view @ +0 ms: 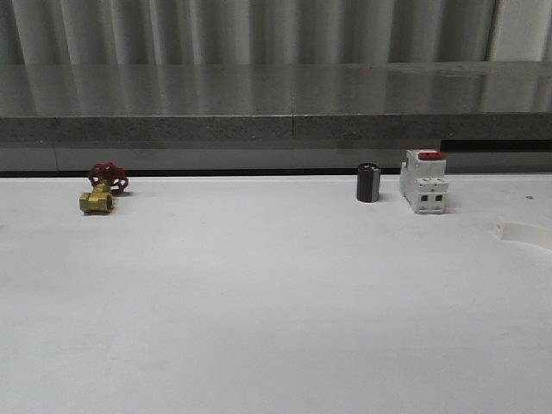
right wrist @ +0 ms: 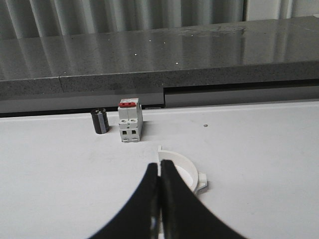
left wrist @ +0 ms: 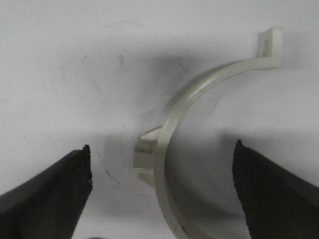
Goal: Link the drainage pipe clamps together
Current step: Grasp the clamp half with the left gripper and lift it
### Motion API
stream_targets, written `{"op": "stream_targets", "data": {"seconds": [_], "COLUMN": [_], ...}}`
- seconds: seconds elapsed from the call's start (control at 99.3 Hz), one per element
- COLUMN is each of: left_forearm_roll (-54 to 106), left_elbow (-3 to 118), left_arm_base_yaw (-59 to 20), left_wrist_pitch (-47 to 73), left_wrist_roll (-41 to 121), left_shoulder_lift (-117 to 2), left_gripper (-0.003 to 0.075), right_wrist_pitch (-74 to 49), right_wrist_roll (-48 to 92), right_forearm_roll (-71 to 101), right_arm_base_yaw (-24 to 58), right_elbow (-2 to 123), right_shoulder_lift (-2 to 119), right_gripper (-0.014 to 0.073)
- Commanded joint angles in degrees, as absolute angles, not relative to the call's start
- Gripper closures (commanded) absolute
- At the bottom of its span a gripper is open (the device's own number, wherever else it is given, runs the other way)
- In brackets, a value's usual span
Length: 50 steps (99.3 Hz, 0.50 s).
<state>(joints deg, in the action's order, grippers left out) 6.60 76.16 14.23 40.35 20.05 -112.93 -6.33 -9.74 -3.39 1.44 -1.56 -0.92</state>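
One white drainage pipe clamp (left wrist: pixel 199 87) lies flat on the white table, its curved band running between the fingers of my left gripper (left wrist: pixel 162 147). That gripper hovers over it, open, with both dark fingertips (left wrist: pixel 75 169) clear of the band. A second clamp (right wrist: pixel 187 167) lies on the table just beyond the tips of my right gripper (right wrist: pixel 160 164), which is shut with nothing in it. This clamp (view: pixel 522 231) also sits at the right edge of the front view.
A white breaker block with a red top (view: pixel 423 181) and a black cylinder (view: pixel 368 183) stand at the back right. A brass valve with a red handle (view: pixel 103 190) lies at the back left. A grey ledge (view: pixel 276 112) runs behind the table.
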Motion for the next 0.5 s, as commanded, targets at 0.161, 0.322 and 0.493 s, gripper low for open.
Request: {"op": "stream_targets", "data": {"seconds": [0.161, 0.322, 0.493], "left_forearm_roll": [7.13, 7.13, 7.79], "left_elbow": [78.51, 78.51, 78.51], "left_arm_base_yaw": [14.39, 14.39, 14.39], "left_wrist_pitch": [37.43, 37.43, 38.67], "left_wrist_roll": [20.37, 20.37, 20.37], "left_shoulder_lift": [-113.19, -113.32, -113.32], "left_gripper": [0.0153, 0.0206, 0.0536], "right_wrist_pitch": [-2.09, -2.09, -2.09], "right_wrist_roll": [-9.08, -9.08, -9.08], "right_forearm_roll": [-3.59, -3.59, -3.59], "right_arm_base_yaw": [1.40, 1.40, 1.40], "right_elbow": [-0.69, -0.69, -0.69], "right_shoulder_lift": [-1.76, -1.76, -1.76], "right_gripper": [0.0711, 0.0711, 0.0711]}}
